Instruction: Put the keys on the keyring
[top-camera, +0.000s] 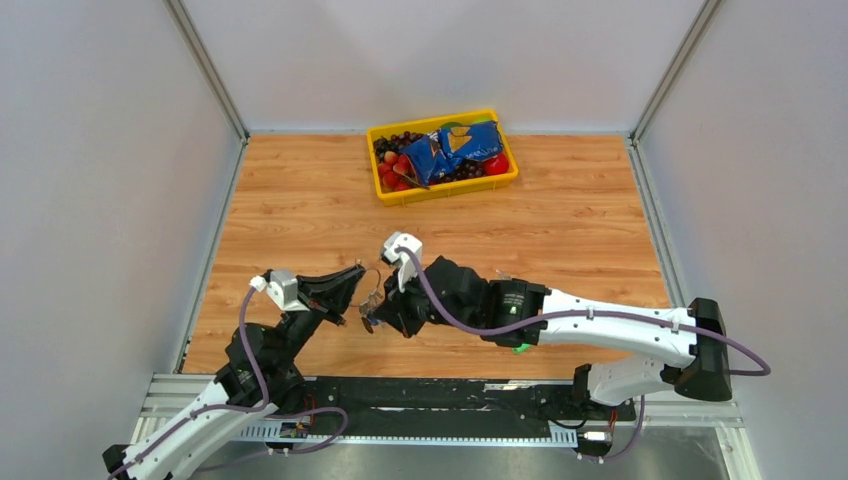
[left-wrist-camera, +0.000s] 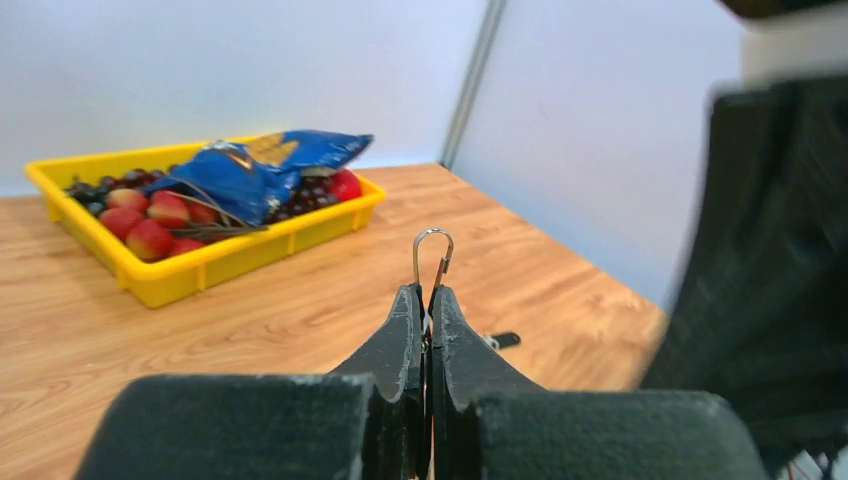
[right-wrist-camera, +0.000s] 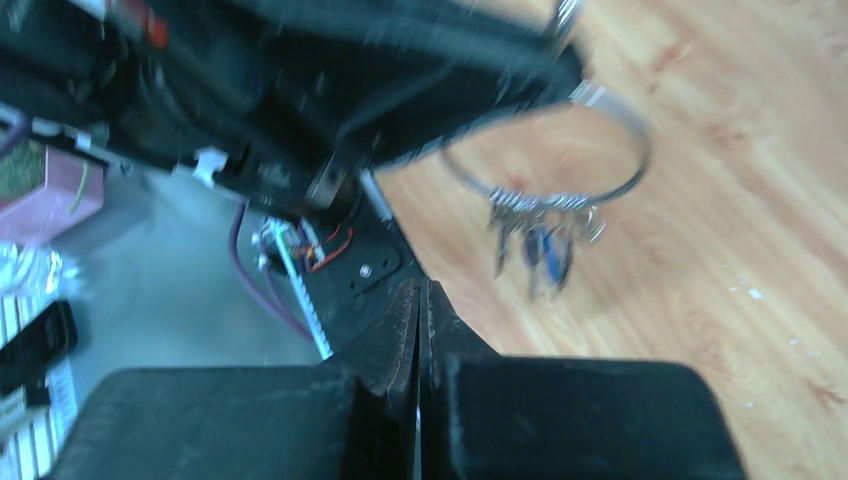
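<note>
My left gripper (top-camera: 357, 284) (left-wrist-camera: 427, 292) is shut on the keyring (left-wrist-camera: 432, 248), a thin silver wire loop held above the table. In the right wrist view the keyring (right-wrist-camera: 612, 120) hangs from the left fingers, with small keys (right-wrist-camera: 540, 238) dangling from it, one with a blue tag. My right gripper (top-camera: 378, 318) (right-wrist-camera: 420, 285) is shut just right of and below the ring. The keyring shows past its fingertips. A bright green tag (top-camera: 520, 348) peeks out under the right arm near the table's front edge. A small dark-tagged key (left-wrist-camera: 503, 340) lies on the wood.
A yellow tray (top-camera: 443, 190) with red and dark fruit and a blue snack bag (top-camera: 455, 150) stands at the back middle of the table. Grey walls close in the left, back and right sides. The black rail (top-camera: 420, 395) runs along the front edge.
</note>
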